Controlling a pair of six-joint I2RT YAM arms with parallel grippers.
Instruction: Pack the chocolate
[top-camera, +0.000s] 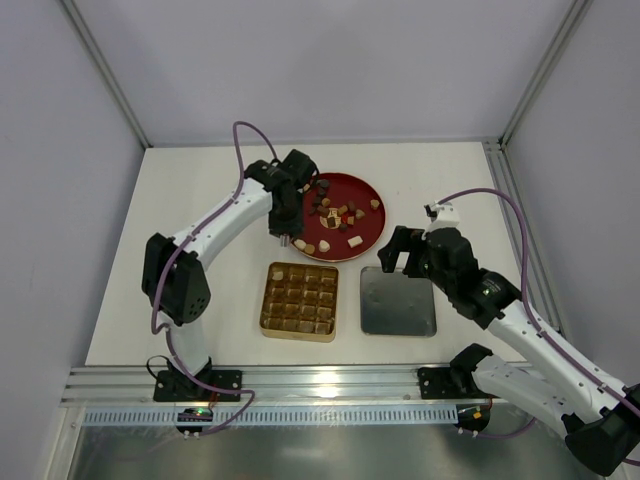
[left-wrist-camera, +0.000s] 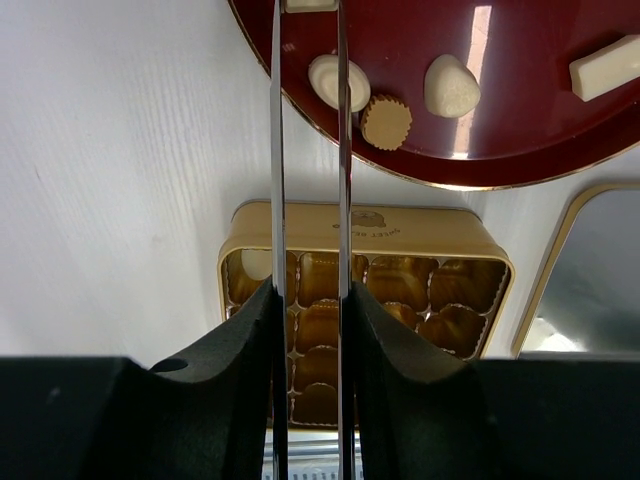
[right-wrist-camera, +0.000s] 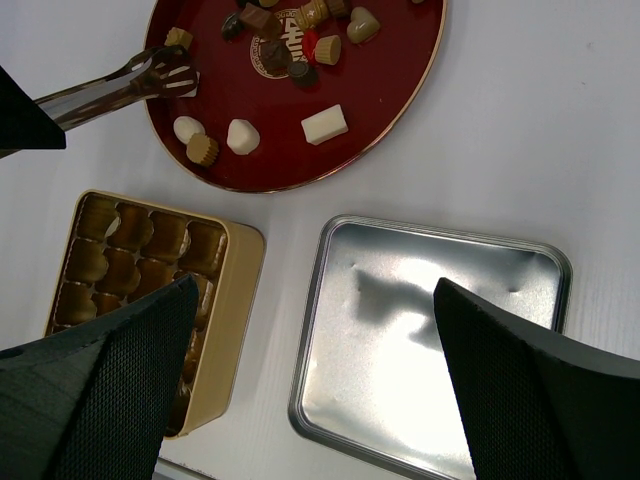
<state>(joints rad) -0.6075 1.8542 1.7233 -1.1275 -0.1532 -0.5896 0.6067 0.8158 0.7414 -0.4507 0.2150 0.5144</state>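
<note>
The chocolate (top-camera: 335, 212) (right-wrist-camera: 290, 50) lies as several brown, tan and cream pieces on a round red plate (top-camera: 365, 195). My left gripper (top-camera: 284, 232) (left-wrist-camera: 310, 300) is shut on metal tongs (left-wrist-camera: 277, 150) (right-wrist-camera: 110, 88). The tong tips sit at the plate's left edge and pinch a cream piece (left-wrist-camera: 311, 4). A gold gridded box (top-camera: 267, 300) (left-wrist-camera: 360, 222) stands below the plate, with one pale piece (left-wrist-camera: 256, 262) in a corner cell. My right gripper (top-camera: 400, 255) (right-wrist-camera: 315, 290) hangs open and empty over a silver lid.
The silver lid (top-camera: 398, 302) (right-wrist-camera: 430, 330) lies flat to the right of the gold box. Two cream pieces and a tan cup (left-wrist-camera: 386, 122) lie near the plate's rim by the tongs. An aluminium rail (top-camera: 320, 385) runs along the near table edge.
</note>
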